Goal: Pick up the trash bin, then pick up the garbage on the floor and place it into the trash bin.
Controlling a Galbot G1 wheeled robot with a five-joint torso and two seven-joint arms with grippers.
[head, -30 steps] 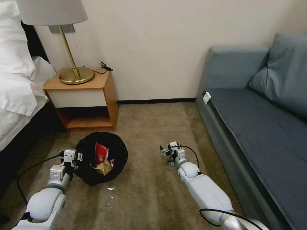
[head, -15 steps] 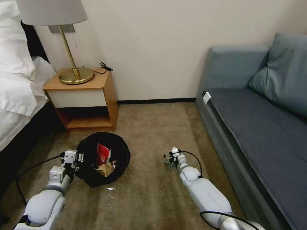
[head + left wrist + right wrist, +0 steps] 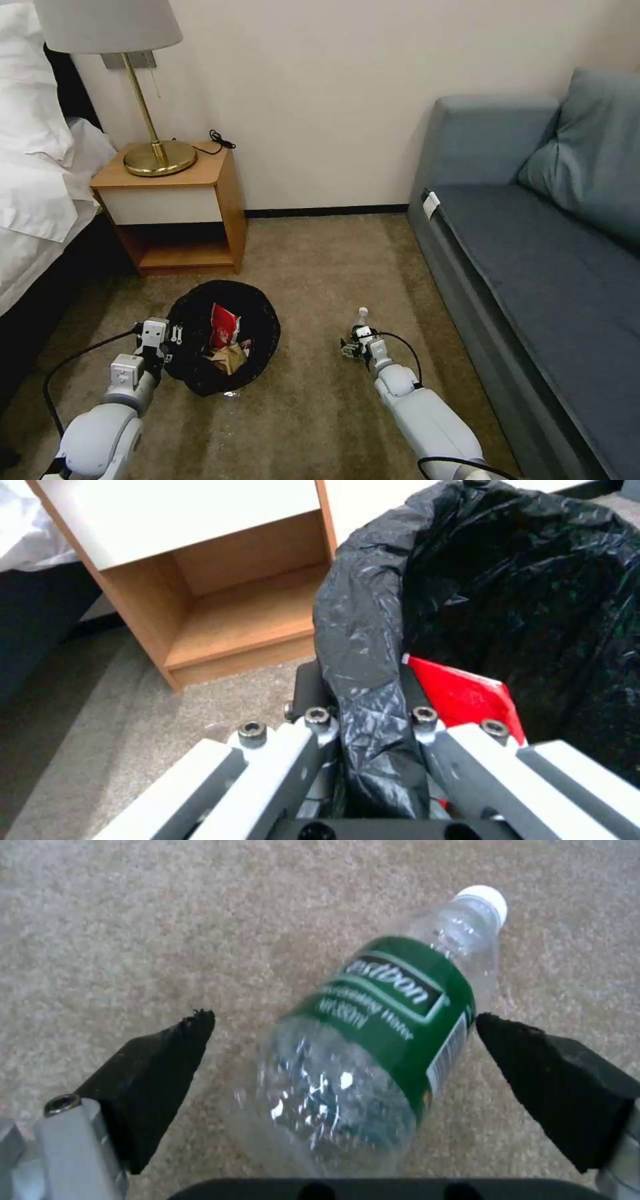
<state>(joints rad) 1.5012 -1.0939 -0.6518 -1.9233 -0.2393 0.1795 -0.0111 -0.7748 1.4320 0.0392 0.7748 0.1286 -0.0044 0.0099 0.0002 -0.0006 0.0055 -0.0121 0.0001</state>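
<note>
The trash bin [image 3: 260, 320], lined with a black bag, is held just above the carpet at lower left. My left gripper [image 3: 175, 335] is shut on its left rim; the left wrist view shows the bag's edge [image 3: 363, 645] clamped between the fingers [image 3: 313, 720]. Inside lie a red-and-white packet [image 3: 225, 325] [image 3: 467, 695] and a crumpled brown paper bag [image 3: 230, 358]. A clear plastic bottle [image 3: 362, 316] [image 3: 373, 1040] with a green label and white cap lies on the carpet. My right gripper [image 3: 351, 347] [image 3: 343, 1022] is low over it, open, with a finger on either side.
A wooden nightstand [image 3: 180, 207] with a brass lamp [image 3: 157, 157] stands behind the bin. The bed [image 3: 33, 180] is at far left. A blue-grey sofa [image 3: 533, 267] runs along the right. A small shiny scrap [image 3: 229, 394] lies on the carpet near the bin.
My left arm has carried the bin a little to the right and nearer. My right gripper has dropped down and back, so the bottle's cap now shows beyond it.
</note>
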